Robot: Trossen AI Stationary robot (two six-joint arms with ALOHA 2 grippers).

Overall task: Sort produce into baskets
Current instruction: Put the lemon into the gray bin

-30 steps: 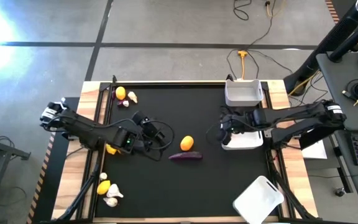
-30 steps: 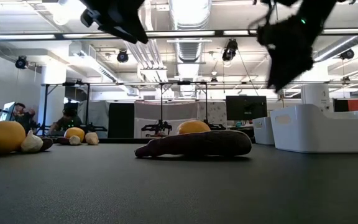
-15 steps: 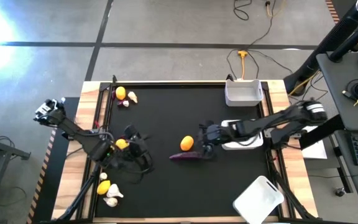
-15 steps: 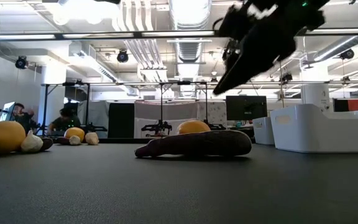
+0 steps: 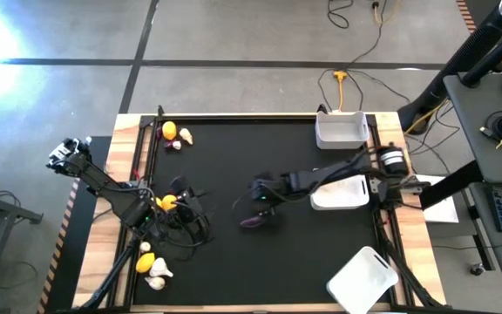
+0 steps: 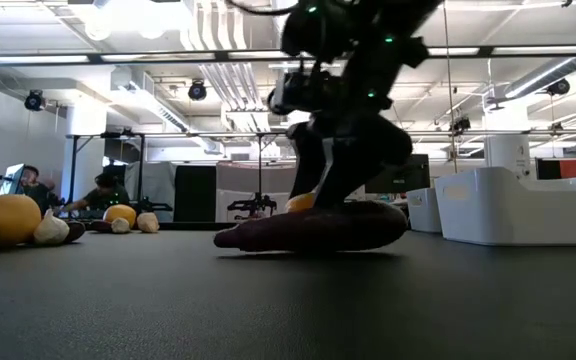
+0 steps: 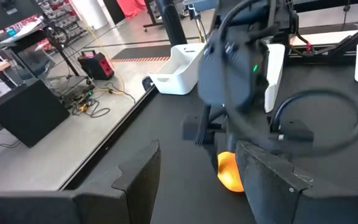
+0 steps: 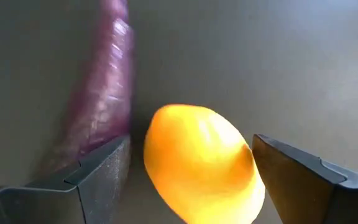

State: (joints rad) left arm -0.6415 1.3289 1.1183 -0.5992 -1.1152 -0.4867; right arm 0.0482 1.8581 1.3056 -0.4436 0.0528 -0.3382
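My right gripper [image 5: 260, 194] is open, low over the mat's middle. Its fingers stand on either side of a yellow-orange lemon [image 8: 197, 162] with a gap showing on one side, the other finger touching it. A dark purple eggplant [image 5: 255, 221] lies on its side just nearside of that lemon; it also shows in the low view [image 6: 313, 228]. My left gripper [image 5: 190, 199] is open and empty at the left, beside another lemon [image 5: 166, 202]. Three white baskets: one at the far right [image 5: 342, 131], one at mid right [image 5: 347, 194], and one tilted at the near right corner [image 5: 362, 281].
A lemon [image 5: 169, 131], a garlic bulb [image 5: 185, 136] and a purple bit [image 5: 174, 145] lie at the far left. A lemon [image 5: 145, 262] and garlic bulbs [image 5: 155, 281] lie at the near left. Bare black mat lies between the groups. People sit in the room beyond.
My right gripper has gone from over the mid-right basket toward the table's left and down, and now stands around the middle lemon. My left gripper has drawn back toward the table's left edge. The eggplant has shifted a little nearside and the lemon has stayed put.
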